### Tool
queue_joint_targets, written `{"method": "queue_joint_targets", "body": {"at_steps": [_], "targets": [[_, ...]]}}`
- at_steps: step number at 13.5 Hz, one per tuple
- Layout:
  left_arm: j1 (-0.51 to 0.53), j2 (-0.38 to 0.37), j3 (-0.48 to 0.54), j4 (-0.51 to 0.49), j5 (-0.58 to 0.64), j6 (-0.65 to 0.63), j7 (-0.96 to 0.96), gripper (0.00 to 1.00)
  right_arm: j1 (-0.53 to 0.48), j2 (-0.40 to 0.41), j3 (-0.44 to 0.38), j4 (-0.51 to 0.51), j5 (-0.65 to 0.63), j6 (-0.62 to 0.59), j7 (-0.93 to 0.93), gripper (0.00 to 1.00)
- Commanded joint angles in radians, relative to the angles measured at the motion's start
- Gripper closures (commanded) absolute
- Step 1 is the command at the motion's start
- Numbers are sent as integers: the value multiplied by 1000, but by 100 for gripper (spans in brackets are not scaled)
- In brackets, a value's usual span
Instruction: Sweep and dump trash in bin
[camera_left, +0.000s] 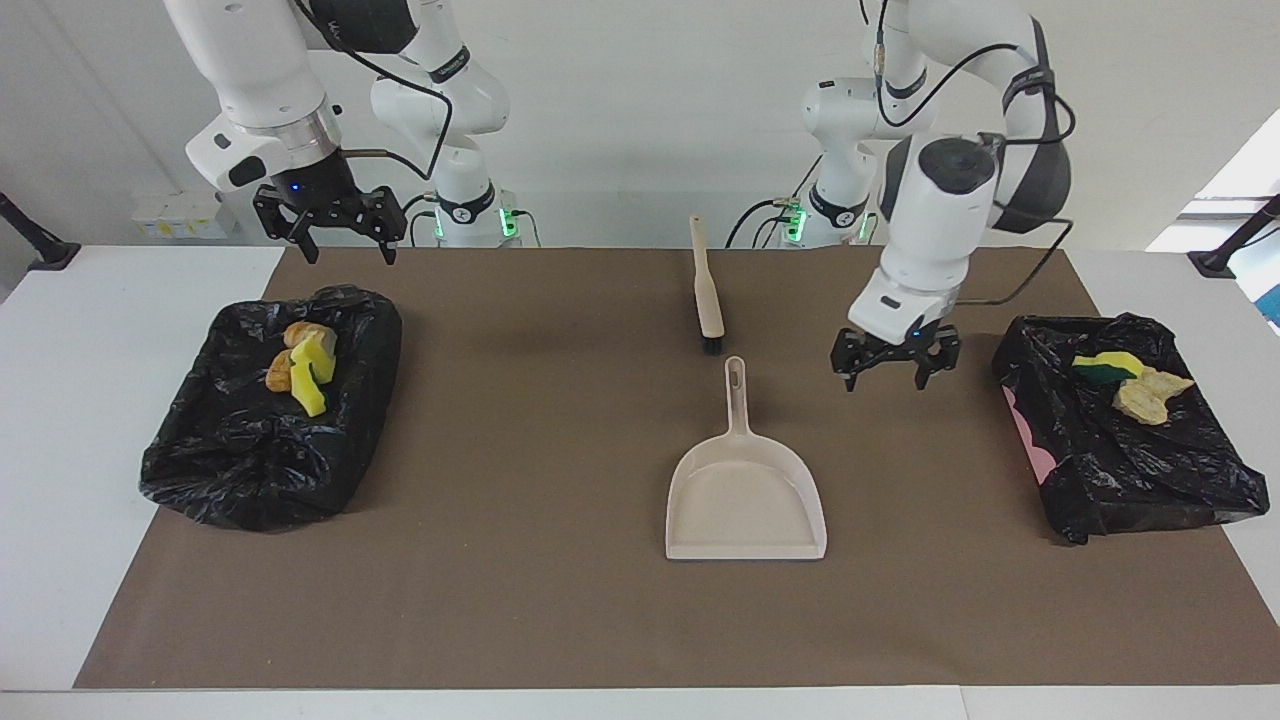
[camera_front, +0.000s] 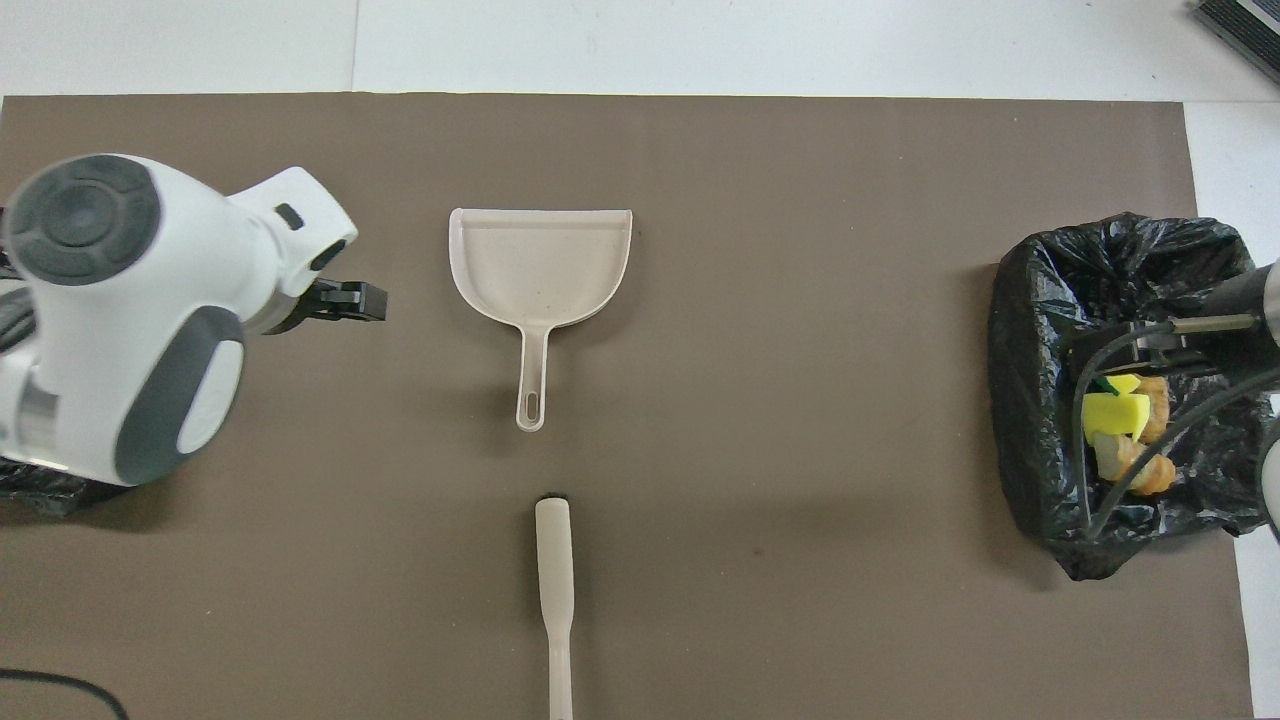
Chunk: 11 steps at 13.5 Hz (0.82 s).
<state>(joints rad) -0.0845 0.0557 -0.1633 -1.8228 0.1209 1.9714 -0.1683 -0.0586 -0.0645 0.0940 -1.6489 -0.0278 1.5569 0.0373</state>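
Nearest the robots, a beige long-handled brush (camera_left: 706, 288) lies on the brown paper mat (camera_left: 520, 420); just farther than brush, a beige plastic dustpan (camera_left: 745, 498), empty. Left gripper (camera_left: 896, 368) open, holding nothing, over mat beside dustpan handle toward the left arm's black-bagged bin (camera_left: 1130, 440). Right gripper (camera_left: 330, 240) open, empty, waiting above the other black-bagged bin (camera_left: 260, 440). Trash sits in both bins: sponge and pastry bits (camera_left: 305, 368), green-yellow sponge with pale wad (camera_left: 1125, 385).
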Motion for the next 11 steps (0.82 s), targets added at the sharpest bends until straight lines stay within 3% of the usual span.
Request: {"method": "queue_joint_targets", "body": {"at_steps": [1,7,11], "targets": [[-6,-111,83,9,-69,-118,145,0,-9,-18,1,-22,19,19,7,0],[-3,-99,192,305,-139,-443,320,0,-9,-18,1,-22,19,19,7,0],[0,-50,194,392,-139,-486,320,0,-9,-18,1,-22,19,19,7,0]]}}
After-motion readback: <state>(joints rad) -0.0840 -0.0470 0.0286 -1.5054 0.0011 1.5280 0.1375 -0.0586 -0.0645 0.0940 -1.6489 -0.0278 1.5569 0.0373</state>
